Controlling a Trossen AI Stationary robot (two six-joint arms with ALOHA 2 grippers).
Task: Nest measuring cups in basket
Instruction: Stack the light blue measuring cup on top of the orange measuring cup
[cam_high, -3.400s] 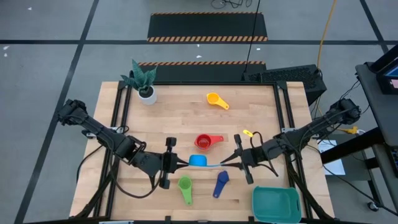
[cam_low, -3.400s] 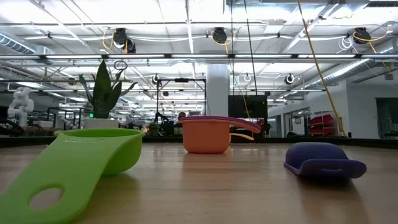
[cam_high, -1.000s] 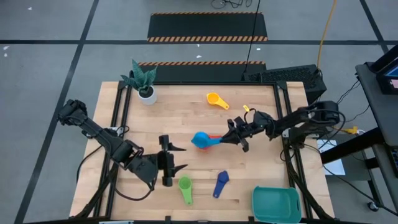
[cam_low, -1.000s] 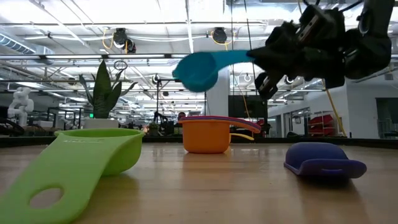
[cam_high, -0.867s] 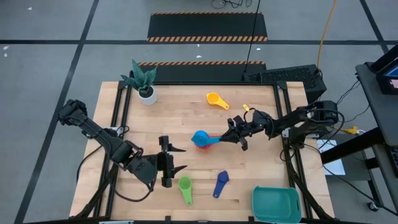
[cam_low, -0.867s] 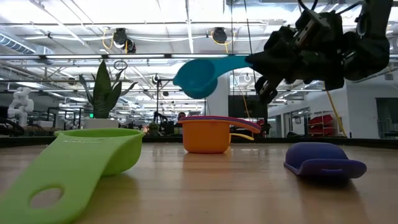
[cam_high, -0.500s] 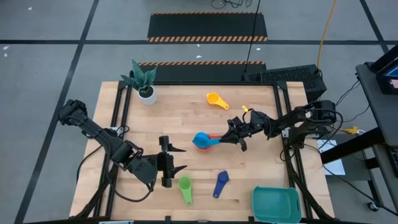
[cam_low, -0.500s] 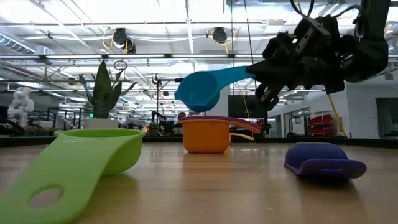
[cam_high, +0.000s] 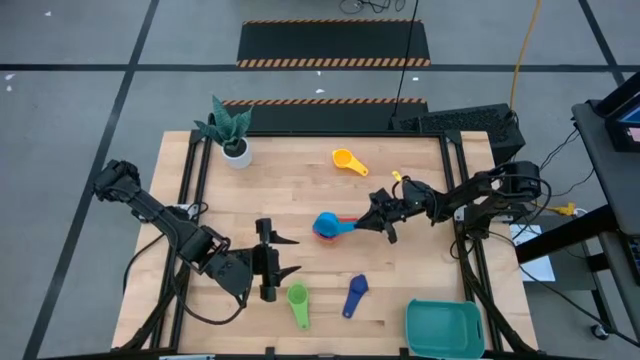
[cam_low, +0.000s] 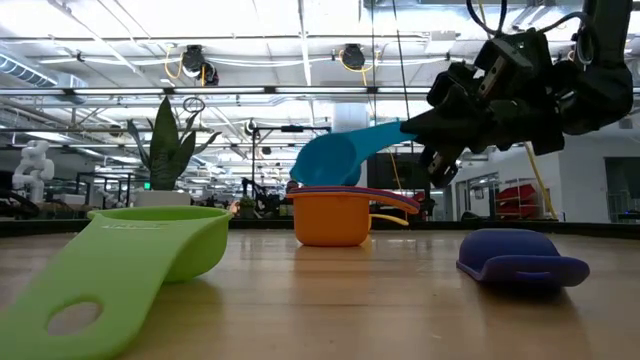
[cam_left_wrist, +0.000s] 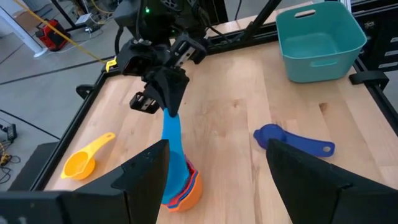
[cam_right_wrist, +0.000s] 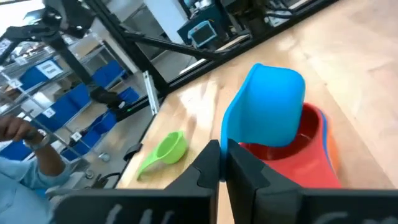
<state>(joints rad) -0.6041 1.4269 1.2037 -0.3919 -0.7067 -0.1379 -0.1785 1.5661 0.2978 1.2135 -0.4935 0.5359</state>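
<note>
High view: the wooden counter (cam_high: 300, 180) is seen from above, with the left arm at its left side and the right arm reaching in from the right.

The teal basket (cam_high: 443, 327) sits at the counter's near right corner, well apart from the right hand (cam_high: 377, 217) and on its near side. It appears empty in the left wrist view (cam_left_wrist: 319, 41).

A potted plant (cam_high: 230, 130) stands at the far left corner, well away from both hands.

The right hand is pressed together on the handle of a light blue measuring cup (cam_high: 327, 224), which is carried tilted, bowl downward, just above a stack of nested cups (cam_low: 329, 215). The stack's outer cup is orange and a red one lies inside it. In the right wrist view the blue bowl (cam_right_wrist: 264, 106) hangs over the red cup's opening (cam_right_wrist: 308, 146); whether they touch cannot be told.

The left hand (cam_high: 277, 259) waits with its fingers spread, holding nothing, near the counter's front left. The green measuring cup (cam_high: 298, 303) lies just beside it, on its near side.

The dark blue measuring cup (cam_high: 355, 294) lies on the counter between the left hand and the basket, bowl down in the low view (cam_low: 521, 262).

The yellow measuring cup (cam_high: 348, 160) lies beyond the right hand, toward the far edge of the counter.
</note>
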